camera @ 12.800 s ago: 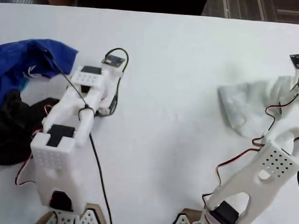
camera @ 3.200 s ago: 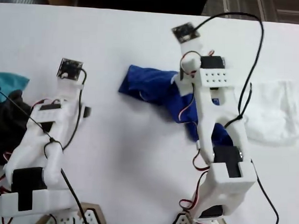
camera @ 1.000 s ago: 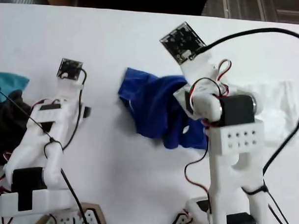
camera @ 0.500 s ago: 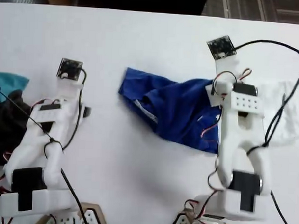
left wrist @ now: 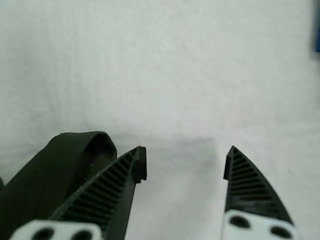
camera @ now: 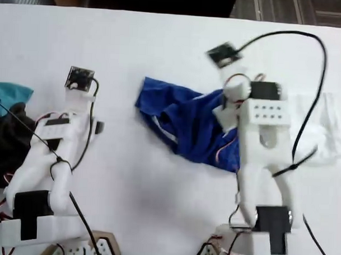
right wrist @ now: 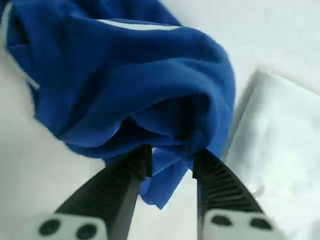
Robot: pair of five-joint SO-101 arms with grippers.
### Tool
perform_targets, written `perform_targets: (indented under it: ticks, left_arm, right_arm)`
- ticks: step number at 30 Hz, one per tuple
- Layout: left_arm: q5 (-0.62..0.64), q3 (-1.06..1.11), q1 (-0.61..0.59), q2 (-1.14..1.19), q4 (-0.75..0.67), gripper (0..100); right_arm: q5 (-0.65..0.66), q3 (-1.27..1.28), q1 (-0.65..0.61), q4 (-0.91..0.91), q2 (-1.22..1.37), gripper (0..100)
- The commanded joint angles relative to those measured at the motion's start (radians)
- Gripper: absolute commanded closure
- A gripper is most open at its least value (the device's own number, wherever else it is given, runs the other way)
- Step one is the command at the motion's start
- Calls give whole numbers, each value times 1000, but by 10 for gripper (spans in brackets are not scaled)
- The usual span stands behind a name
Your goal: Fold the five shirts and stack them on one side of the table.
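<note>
A crumpled blue shirt [camera: 182, 122] lies mid-table. My right gripper [right wrist: 170, 160] is shut on a bunched fold at the blue shirt's [right wrist: 125, 75] right edge; in the high view the right gripper [camera: 226, 106] sits over that same edge. A folded white shirt [camera: 322, 133] rests flat at the table's right side, just beyond the blue cloth [right wrist: 280, 140]. My left gripper [left wrist: 185, 162] hangs open above bare white table, with nothing between its fingers. A black shirt [left wrist: 65, 160] lies right beside it.
A heap of a black shirt [camera: 7, 150] and a teal shirt [camera: 9, 91] sits at the left edge. The left arm [camera: 52, 151] stretches along the left side. A black cable [camera: 307, 70] loops over the right arm.
The blue shirt went from the left heap to the middle. In the last half second the right gripper shifted left a little, bunching the shirt. The left arm kept still.
</note>
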Motion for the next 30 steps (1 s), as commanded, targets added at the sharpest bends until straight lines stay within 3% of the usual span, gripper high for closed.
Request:
perform_targets:
  ticks: [1,5,10,18,24,30]
  left_arm:
    - [5,-21,2,-37,-2,728]
    - [5,-21,2,-37,-2,728]
    - [5,-21,2,-37,-2,728]
    - [5,-21,2,-37,-2,728]
    - [5,-21,2,-37,-2,728]
    - [5,-21,2,-37,-2,728]
  right_arm:
    - [29,-40,-130,116,-108,872]
    - [25,69,-226,114,-108,872]
    - [23,253,-245,-27,-110,872]
    - [29,318,-51,-292,-108,878]
    - [23,315,59,-561,-108,980]
    - [-37,310,131,-685,-108,898]
